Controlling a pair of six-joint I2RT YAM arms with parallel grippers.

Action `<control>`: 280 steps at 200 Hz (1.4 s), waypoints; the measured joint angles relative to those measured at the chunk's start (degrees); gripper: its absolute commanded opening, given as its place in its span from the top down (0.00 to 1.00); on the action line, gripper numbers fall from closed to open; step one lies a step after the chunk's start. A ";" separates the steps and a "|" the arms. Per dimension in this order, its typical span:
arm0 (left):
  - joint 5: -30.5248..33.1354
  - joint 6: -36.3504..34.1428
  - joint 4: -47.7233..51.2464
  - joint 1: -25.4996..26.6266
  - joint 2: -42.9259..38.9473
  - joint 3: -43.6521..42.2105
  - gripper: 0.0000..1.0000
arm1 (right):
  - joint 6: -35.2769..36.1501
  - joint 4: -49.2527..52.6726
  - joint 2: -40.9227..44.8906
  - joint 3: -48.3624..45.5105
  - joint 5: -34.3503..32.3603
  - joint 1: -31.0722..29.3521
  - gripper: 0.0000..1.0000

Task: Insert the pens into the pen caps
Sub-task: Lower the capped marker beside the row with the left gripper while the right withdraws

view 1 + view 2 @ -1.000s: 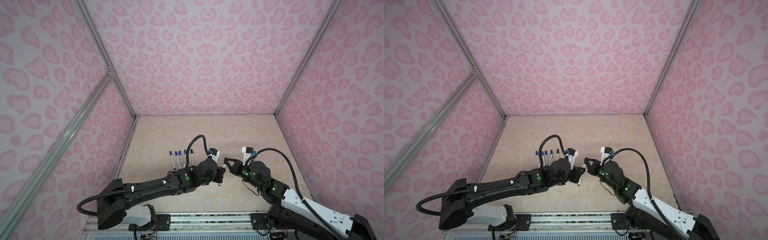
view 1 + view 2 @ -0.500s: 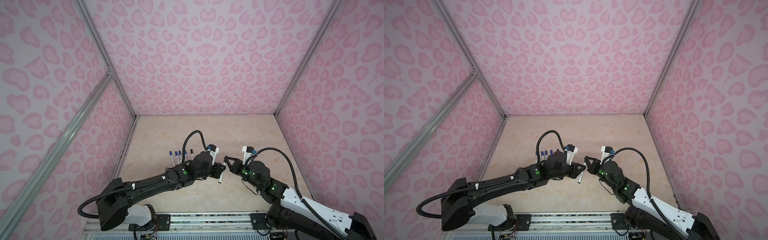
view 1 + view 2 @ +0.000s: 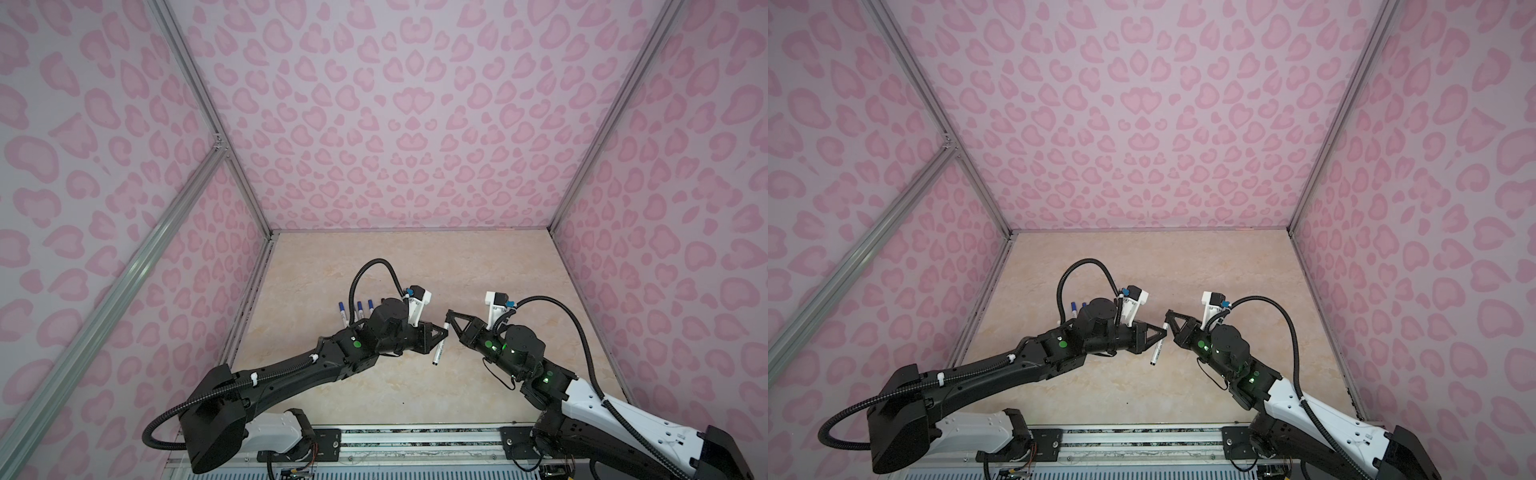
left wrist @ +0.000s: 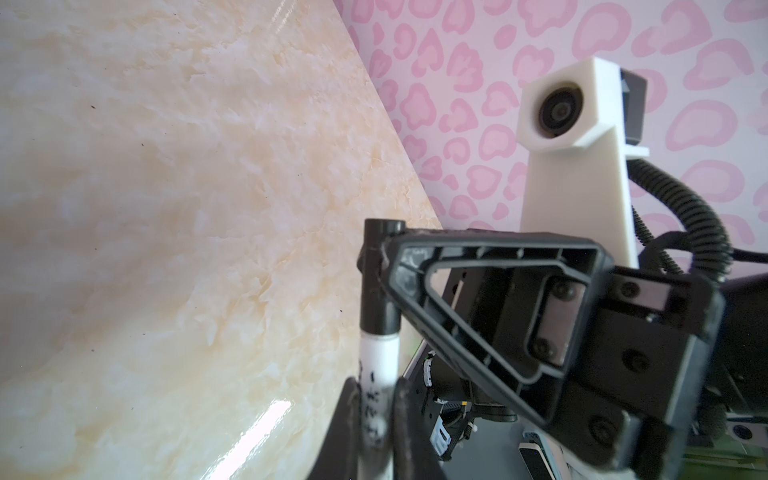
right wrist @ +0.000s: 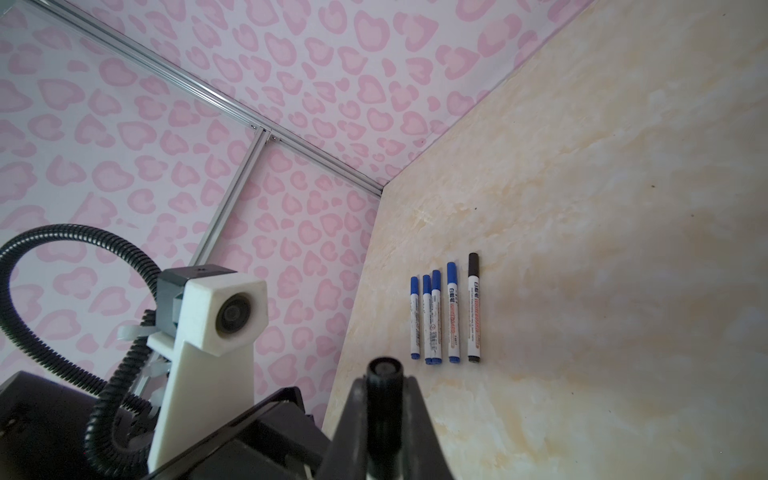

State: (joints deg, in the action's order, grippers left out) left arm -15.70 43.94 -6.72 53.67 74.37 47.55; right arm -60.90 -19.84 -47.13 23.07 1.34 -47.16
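Note:
My left gripper (image 3: pixel 444 333) (image 4: pixel 376 399) is shut on a white pen (image 3: pixel 437 353) (image 3: pixel 1156 354), held slanted above the table. The pen's upper end sits inside a black pen cap (image 4: pixel 379 286) (image 3: pixel 446 324). My right gripper (image 3: pixel 449 315) (image 5: pixel 383 390) is shut on that cap (image 5: pixel 383 399), and its fingers (image 4: pixel 457 282) meet the left gripper's from the opposite side. The pen's tip is hidden in the cap. Several capped pens (image 5: pixel 453 311), blue ones and one black (image 5: pixel 473 307), lie in a row on the table.
The row of capped pens (image 3: pixel 360 309) (image 3: pixel 1073 307) lies behind the left arm, near the left wall. Pink patterned walls close the marble table (image 3: pixel 415 266) on three sides. Both arms reach in from the front rail (image 3: pixel 415 436).
The left gripper has carried the pen up and away from the front, toward the right gripper. The pen's end now meets the black cap. The right arm has hardly moved.

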 measured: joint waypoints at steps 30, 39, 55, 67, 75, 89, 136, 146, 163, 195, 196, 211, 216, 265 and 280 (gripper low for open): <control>-1.20 -0.04 0.68 -0.59 -0.90 -0.28 0.97 | 0.24 -1.29 -0.37 -0.02 -1.42 -1.81 1.00; -1.16 -0.17 1.33 -0.59 -0.94 -0.17 0.97 | 0.52 -0.94 -0.52 0.20 -2.60 -2.75 1.00; -0.33 -0.59 4.09 -0.57 -0.87 0.98 0.97 | 0.55 0.42 -1.38 1.18 -4.90 -4.26 1.00; 1.14 -0.94 5.99 -0.46 -0.76 1.99 0.97 | 0.55 0.50 -2.67 2.01 -6.32 -4.94 1.00; 2.69 -1.07 7.50 -0.28 -0.72 2.51 0.97 | 0.48 0.46 -3.80 2.49 -6.69 -5.16 1.00; 5.42 -1.51 10.08 0.20 -0.76 3.13 0.97 | 0.44 0.72 -5.90 3.32 -7.13 -5.60 1.00; 14.29 -3.58 17.66 1.90 -2.08 5.86 0.97 | 0.48 2.38 -10.29 7.17 -8.44 -7.10 1.00; 15.50 -3.65 18.32 2.12 -2.29 5.95 0.97 | 0.50 2.62 -10.97 7.74 -8.59 -7.43 1.00; 18.32 -3.45 19.17 2.21 -2.62 5.92 0.97 | 0.44 2.69 -12.17 8.52 -8.50 -8.02 1.00; 30.40 -2.99 16.61 -0.35 -2.86 4.61 0.97 | 0.46 2.16 -12.87 8.28 -1.27 -10.10 1.00; 30.32 -3.02 16.52 -0.42 -2.86 4.55 0.97 | 0.50 2.10 -12.87 8.26 -1.27 -10.10 1.00; 29.55 -2.93 15.45 -2.01 -3.15 3.50 0.97 | 0.98 1.25 -12.44 7.82 -0.13 -10.32 1.00; 29.64 -2.91 15.21 -2.45 -3.34 3.23 0.97 | 1.40 1.11 -12.22 7.78 0.35 -10.45 1.00; 28.98 -2.14 14.32 -3.06 -4.31 2.62 0.97 | 3.10 5.81 -6.01 7.76 -4.61 -10.58 0.53; 29.20 -1.44 14.36 -3.30 -3.28 2.62 0.97 | 3.58 9.05 -3.56 7.76 -8.35 -10.58 0.39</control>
State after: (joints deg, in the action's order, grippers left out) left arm 13.50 42.50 7.64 50.37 71.09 50.17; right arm -57.32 -10.79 -50.70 30.83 -7.01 -57.74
